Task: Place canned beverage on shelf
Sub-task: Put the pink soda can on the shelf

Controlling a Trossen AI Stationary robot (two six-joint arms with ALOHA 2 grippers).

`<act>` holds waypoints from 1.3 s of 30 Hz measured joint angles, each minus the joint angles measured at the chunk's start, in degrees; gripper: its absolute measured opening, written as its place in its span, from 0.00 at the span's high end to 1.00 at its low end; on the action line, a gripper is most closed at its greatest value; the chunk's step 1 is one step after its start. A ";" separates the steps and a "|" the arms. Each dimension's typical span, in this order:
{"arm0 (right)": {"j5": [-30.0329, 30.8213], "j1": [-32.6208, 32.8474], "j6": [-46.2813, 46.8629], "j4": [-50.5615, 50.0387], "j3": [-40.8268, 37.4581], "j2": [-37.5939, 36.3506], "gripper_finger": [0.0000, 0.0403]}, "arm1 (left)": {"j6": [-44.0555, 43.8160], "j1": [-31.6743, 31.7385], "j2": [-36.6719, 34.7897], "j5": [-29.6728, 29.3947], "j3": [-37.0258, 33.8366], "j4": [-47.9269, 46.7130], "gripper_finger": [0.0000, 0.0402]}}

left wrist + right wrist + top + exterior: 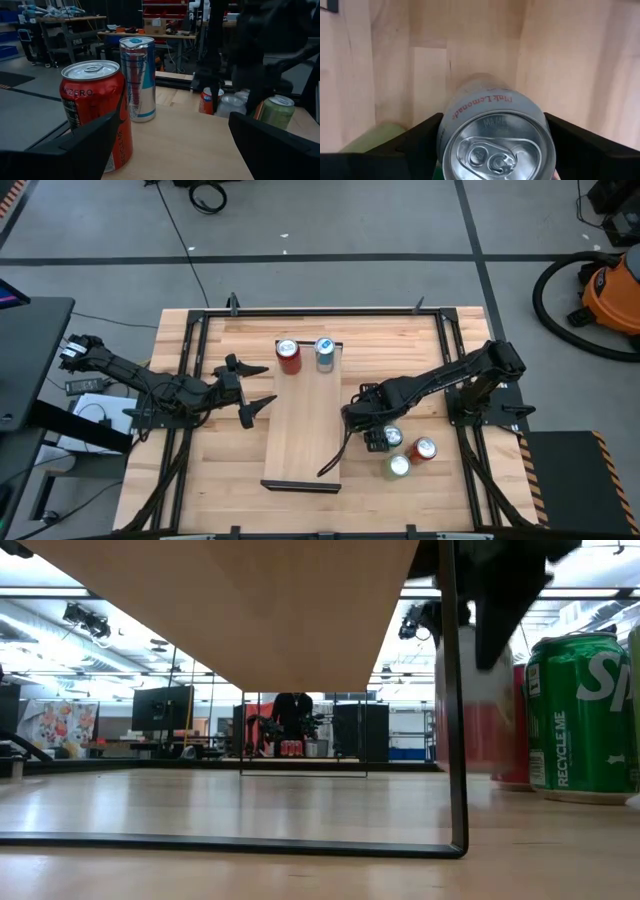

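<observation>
Your right gripper, at the long light-wood shelf's three o'clock, straddles a pale silver pink-lemonade can for lifting; whether it is clamped, you cannot tell.

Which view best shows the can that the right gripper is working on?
The right wrist view: the pale can fills the frame between the right gripper fingers, its lid and lettering readable. The high view hides it under the right gripper and arm. The low view blurs it, and the left wrist view half hides it.

High view looks straight down on the shelf; low view peers level beneath it from nearby. Both wrist views sit close to cans.
</observation>
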 joint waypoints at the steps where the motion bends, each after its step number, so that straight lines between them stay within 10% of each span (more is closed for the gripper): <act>1: 0.55 0.00 -0.37 -1.72 1.43 0.00 0.20 | 0.00 -0.02 -0.01 0.00 0.00 0.00 0.03; 21: 7.88 -4.46 -7.59 -17.29 28.29 -0.09 0.20 | -1.05 -0.02 0.02 9.17 0.00 -1.46 0.03; 39: 4.82 -6.05 -15.98 0.38 29.68 -0.01 0.20 | -2.61 0.81 13.36 9.15 11.00 -11.10 0.03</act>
